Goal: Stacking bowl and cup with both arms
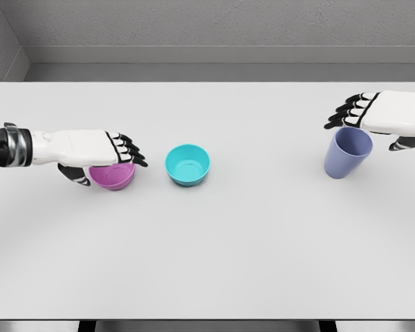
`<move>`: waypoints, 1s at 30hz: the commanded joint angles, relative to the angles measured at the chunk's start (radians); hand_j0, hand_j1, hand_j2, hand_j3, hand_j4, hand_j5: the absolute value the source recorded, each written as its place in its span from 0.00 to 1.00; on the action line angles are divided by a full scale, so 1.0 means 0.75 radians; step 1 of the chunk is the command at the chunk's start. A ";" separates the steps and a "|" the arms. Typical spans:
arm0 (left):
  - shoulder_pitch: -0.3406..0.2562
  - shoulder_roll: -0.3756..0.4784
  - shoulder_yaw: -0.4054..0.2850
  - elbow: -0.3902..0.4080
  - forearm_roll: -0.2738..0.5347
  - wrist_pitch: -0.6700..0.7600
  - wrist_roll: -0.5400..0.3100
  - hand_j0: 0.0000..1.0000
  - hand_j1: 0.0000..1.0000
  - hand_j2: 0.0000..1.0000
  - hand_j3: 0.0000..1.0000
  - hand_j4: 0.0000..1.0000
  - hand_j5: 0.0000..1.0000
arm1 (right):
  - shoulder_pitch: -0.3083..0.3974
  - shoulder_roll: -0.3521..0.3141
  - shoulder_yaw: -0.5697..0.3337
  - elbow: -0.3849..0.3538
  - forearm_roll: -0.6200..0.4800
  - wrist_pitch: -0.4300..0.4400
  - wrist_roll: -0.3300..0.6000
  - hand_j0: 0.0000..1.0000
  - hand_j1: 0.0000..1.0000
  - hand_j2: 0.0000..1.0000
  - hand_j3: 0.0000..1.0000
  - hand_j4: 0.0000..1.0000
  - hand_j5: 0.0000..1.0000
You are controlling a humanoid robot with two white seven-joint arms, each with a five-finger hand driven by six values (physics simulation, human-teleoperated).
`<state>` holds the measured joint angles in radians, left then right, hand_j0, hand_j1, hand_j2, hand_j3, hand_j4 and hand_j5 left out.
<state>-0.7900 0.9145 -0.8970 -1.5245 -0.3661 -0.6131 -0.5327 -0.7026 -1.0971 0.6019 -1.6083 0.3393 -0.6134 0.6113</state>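
Left hand (100, 153) lies palm-down over the pink bowl (113, 176), fingers across its rim and thumb low on the near side, seemingly closing on it though a firm grip is not certain; teal bowl (188, 164) sits just to its right on the bench (214, 263), the likely receiver. Right hand (380, 117), fingers loosely extended, hovers at the far rim of the upright purple cup (346, 152), holding nothing, well apart from the bowls

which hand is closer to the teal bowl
Left. The left hand sits over the purple bowl just left of the teal bowl. The right hand is far off to the right, above the blue cup.
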 commanded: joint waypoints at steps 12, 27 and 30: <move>0.000 -0.021 -0.001 0.026 -0.019 0.003 0.000 1.00 1.00 1.00 1.00 1.00 1.00 | 0.000 0.035 0.007 0.085 0.024 0.003 -0.001 1.00 1.00 1.00 1.00 1.00 1.00; 0.000 -0.047 -0.003 0.090 -0.046 0.003 0.000 1.00 1.00 1.00 1.00 1.00 1.00 | -0.002 0.064 0.046 0.085 0.043 0.003 -0.001 1.00 1.00 1.00 1.00 1.00 1.00; 0.000 -0.054 -0.003 0.092 -0.046 0.003 0.000 1.00 1.00 1.00 1.00 1.00 1.00 | 0.000 0.066 0.052 0.085 0.053 0.003 -0.001 1.00 1.00 1.00 1.00 1.00 1.00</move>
<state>-0.7900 0.8762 -0.8996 -1.4566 -0.4054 -0.6130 -0.5327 -0.7026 -1.0472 0.6374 -1.5447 0.3789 -0.6134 0.6113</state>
